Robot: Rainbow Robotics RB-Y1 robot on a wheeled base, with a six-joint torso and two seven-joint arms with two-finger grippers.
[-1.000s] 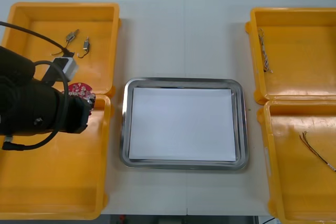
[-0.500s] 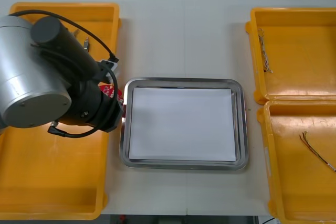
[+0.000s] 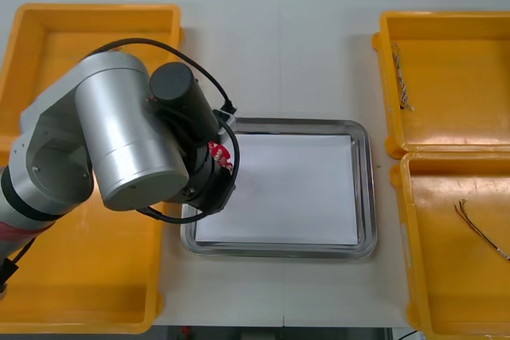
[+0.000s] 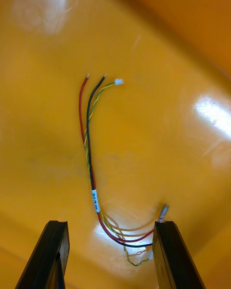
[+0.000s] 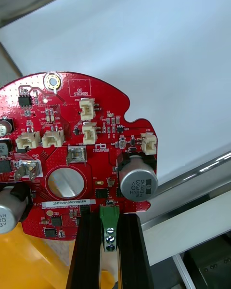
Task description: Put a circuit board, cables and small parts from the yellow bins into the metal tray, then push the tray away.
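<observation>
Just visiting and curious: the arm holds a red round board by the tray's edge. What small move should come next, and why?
Probably carry it a little farther inward, then lower it. The left gripper is shut on the circuit board, which hangs over the metal tray's left rim, not its middle. The right gripper hangs open over a cable in a yellow bin.

The light bench (image 3: 279,53) carries a metal tray (image 3: 363,197) at its middle, white inside. Two yellow bins (image 3: 80,284) lie end to end at its left side and two more (image 3: 462,77) at its right, near the tray but apart from it.
</observation>
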